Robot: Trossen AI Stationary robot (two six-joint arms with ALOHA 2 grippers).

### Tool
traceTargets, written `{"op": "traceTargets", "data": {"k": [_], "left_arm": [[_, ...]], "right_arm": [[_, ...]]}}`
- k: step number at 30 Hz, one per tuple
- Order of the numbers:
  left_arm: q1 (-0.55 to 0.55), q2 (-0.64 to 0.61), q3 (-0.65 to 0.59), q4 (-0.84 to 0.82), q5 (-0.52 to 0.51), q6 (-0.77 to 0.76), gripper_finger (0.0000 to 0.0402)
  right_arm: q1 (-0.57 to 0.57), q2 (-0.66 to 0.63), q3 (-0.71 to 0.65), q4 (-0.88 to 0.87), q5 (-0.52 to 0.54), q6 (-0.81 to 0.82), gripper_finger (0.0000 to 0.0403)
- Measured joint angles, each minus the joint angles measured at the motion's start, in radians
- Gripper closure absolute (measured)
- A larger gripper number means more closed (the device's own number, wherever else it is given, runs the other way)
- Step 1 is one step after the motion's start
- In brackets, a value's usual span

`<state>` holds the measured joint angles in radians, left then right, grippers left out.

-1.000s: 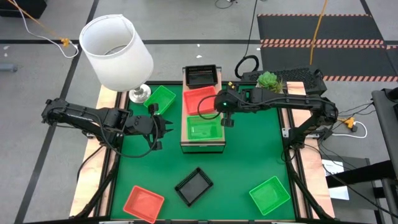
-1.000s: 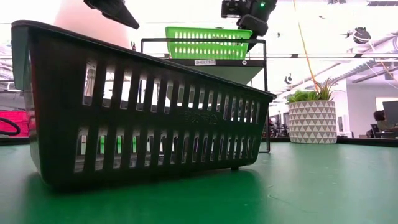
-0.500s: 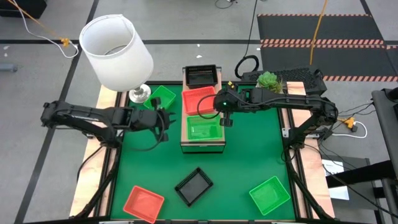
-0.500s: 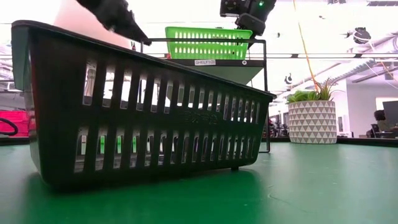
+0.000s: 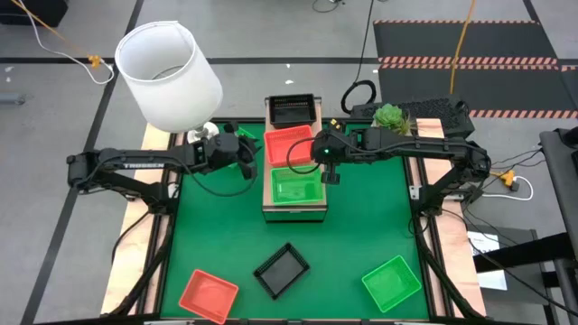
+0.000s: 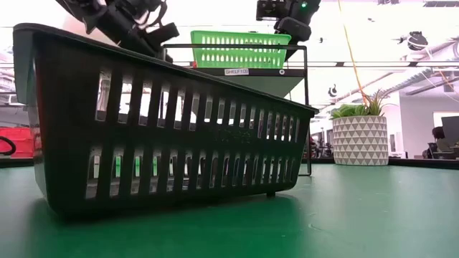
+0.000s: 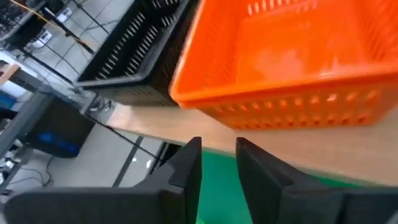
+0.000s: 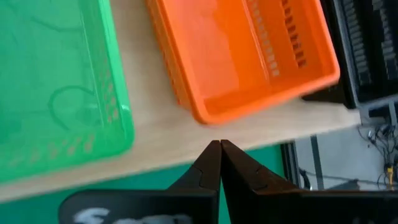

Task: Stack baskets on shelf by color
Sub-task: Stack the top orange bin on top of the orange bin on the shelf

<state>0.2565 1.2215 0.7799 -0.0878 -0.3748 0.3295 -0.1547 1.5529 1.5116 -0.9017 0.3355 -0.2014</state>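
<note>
The left claw (image 5: 246, 153), fingers slightly parted and empty, is shown at nine o'clock of the orange basket (image 5: 289, 144) on the shelf (image 5: 293, 213); the right claw (image 5: 329, 174), shut, waits at three o'clock.

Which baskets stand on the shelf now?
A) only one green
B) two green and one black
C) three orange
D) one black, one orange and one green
D: the high view shows the black basket, orange basket and green basket in a row on the shelf.
</note>
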Motion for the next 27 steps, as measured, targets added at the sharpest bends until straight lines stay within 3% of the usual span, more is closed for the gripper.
{"op": "traceTargets", "data": {"k": [8, 16, 27], "left_arm": [[0.026, 0.036, -0.002, 0.044, 0.035, 0.059, 0.0395], [0.050, 0.036, -0.002, 0.099, 0.054, 0.090, 0.0377], [0.072, 0.036, -0.002, 0.153, 0.114, 0.108, 0.0389]], "right_arm": [[0.000, -0.008, 0.000, 0.001, 0.004, 0.003, 0.0399], [0.000, -0.008, 0.000, -0.026, 0.005, 0.012, 0.0399], [0.016, -0.008, 0.000, -0.038, 0.005, 0.033, 0.0399]]}}
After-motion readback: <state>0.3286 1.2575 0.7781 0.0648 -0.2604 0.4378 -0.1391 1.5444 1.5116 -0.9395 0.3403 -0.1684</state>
